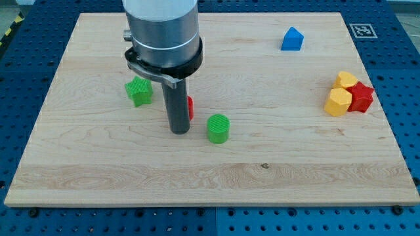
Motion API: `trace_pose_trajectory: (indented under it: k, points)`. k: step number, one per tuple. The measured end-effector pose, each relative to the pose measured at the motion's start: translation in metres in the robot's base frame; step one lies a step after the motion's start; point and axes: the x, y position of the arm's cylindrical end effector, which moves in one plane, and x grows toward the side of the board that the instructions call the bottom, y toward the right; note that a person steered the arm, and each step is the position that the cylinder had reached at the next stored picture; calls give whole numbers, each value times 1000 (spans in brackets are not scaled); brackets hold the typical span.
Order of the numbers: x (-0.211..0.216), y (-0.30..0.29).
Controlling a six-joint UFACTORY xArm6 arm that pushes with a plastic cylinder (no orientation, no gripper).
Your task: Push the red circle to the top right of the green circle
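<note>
The green circle (218,128) stands on the wooden board (210,177) just right of the view's middle. The red circle (190,107) is mostly hidden behind the dark rod; only a thin red sliver shows at the rod's right edge, up and left of the green circle. My tip (179,130) rests on the board left of the green circle, in front of and touching or almost touching the red circle.
A green star-shaped block (139,91) lies left of the rod. A blue block (292,39) sits at the top right. A red star (360,98) and two yellow blocks (338,101) (346,80) cluster at the right edge.
</note>
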Motion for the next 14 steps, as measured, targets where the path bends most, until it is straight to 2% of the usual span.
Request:
trace_pose_trajectory:
  k: [7,12,14]
  points:
    - [-56,-28]
    - [-48,-3]
    - [-65,19]
